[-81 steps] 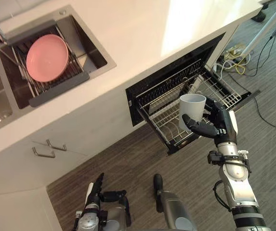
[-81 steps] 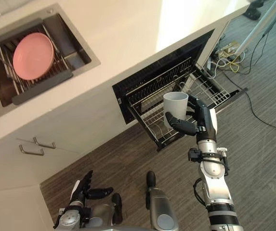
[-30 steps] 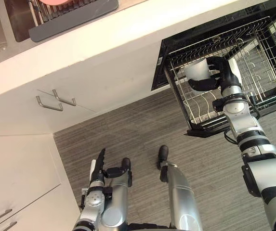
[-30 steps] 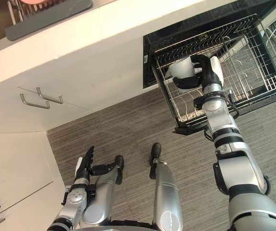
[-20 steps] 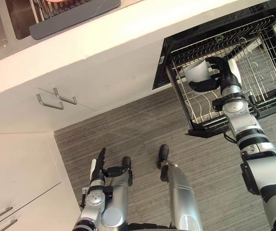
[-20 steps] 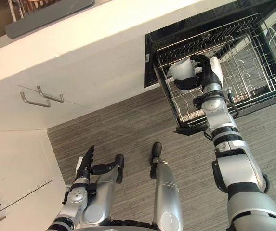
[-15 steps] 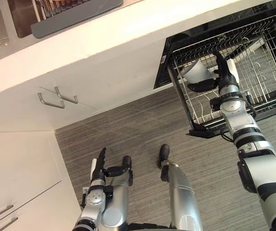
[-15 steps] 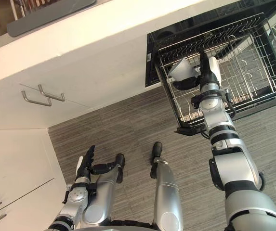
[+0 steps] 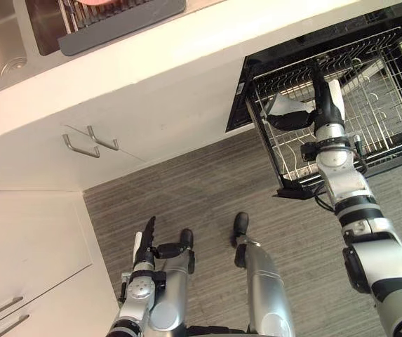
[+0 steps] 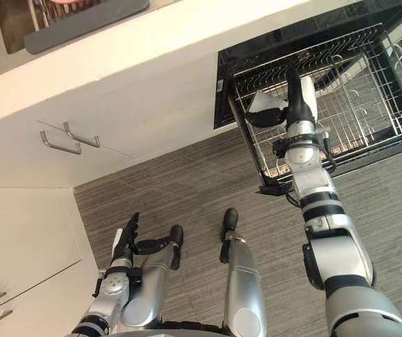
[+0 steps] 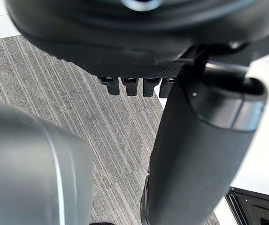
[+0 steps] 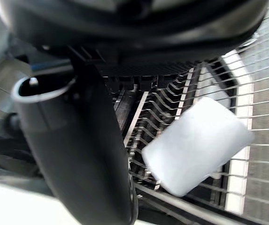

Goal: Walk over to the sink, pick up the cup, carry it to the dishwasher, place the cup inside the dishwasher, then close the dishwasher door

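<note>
- While the right hand reaches over the pulled-out dishwasher rack, its fingers stand straight and its thumb is spread, clasping nothing.
- White cup lies tilted on the rack's wires, close by that thumb.
- Left hand hangs low over the floor, fingers straight.

The drawn-out rack lies open from above, its right half free for a hand to pass down. Upright wire tines and the rack's front rim bar a level approach. The tilted cup and the right hand fill its left side. The desk edge runs above the dark opening behind. Bare floor lies in front.
</note>
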Tool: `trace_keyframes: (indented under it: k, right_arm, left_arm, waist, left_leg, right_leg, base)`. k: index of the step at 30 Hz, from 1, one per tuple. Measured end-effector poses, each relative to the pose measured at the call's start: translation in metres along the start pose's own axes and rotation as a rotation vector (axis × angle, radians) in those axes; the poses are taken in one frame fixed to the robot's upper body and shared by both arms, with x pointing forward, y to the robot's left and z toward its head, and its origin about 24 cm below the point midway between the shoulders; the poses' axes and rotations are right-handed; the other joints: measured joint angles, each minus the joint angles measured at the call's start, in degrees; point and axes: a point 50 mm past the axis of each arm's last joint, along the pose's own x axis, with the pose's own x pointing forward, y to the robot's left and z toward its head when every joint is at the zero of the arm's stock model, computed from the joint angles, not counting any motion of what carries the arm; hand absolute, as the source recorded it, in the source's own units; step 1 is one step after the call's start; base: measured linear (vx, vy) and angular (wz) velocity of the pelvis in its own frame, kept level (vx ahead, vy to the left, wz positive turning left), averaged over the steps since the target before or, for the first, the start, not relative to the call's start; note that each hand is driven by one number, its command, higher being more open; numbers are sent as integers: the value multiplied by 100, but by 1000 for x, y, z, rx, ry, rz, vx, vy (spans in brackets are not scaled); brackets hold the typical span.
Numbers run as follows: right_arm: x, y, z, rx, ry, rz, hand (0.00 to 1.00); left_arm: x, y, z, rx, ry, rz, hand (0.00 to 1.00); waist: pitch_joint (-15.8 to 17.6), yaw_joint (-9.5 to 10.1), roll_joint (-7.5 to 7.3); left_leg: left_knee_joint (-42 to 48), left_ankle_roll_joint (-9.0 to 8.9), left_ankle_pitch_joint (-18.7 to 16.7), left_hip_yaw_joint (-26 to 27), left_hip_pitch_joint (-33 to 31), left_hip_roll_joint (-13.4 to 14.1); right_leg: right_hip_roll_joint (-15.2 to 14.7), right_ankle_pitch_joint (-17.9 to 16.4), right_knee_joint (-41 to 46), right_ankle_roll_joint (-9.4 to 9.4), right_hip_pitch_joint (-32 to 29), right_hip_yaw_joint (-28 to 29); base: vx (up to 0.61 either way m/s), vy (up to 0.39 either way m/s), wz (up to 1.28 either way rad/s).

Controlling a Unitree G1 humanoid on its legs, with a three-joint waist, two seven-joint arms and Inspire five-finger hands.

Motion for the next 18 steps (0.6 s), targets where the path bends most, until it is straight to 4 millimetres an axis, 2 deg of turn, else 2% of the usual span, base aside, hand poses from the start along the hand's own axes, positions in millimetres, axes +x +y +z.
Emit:
trace_keyframes:
  k: [6, 11, 15, 18]
  right_arm:
    - [-47, 14, -15, 120, 1, -30, 100]
    - [-96, 35, -31, 187, 61, -16, 100]
    - [-138, 48, -41, 236, 131, -9, 100]
    - [-166, 49, -46, 263, 182, -27, 100]
  left_arm:
    - [-3, 2, -8, 9, 34, 2, 100]
    - [-6, 6, -16, 40, 67, 1, 100]
    - [-12, 6, -30, 90, 128, -11, 100]
    - [-18, 5, -43, 111, 180, -23, 100]
  waist:
    - [-24, -88, -44]
    - [-144, -196, -220]
    - [-495, -318, -351]
    - [-805, -362, -364]
  left_leg:
    - [-367, -19, 133, 39, 406, -20]
    - [-891, -32, 319, 92, 851, -5]
    - [-1280, -36, 424, 154, 1184, 20]
    - [-1542, -7, 463, 194, 1517, 48]
  right_leg:
    - [13, 138, -311, 10, 383, 26]
    - [69, 256, -713, -5, 754, 47]
    - [136, 311, -1018, -4, 1006, 71]
    - [211, 346, -1290, 4, 1316, 99]
  base:
    - [-12, -2, -1]
    - [53, -20, -5]
    - [102, 6, -8]
    - [132, 29, -10]
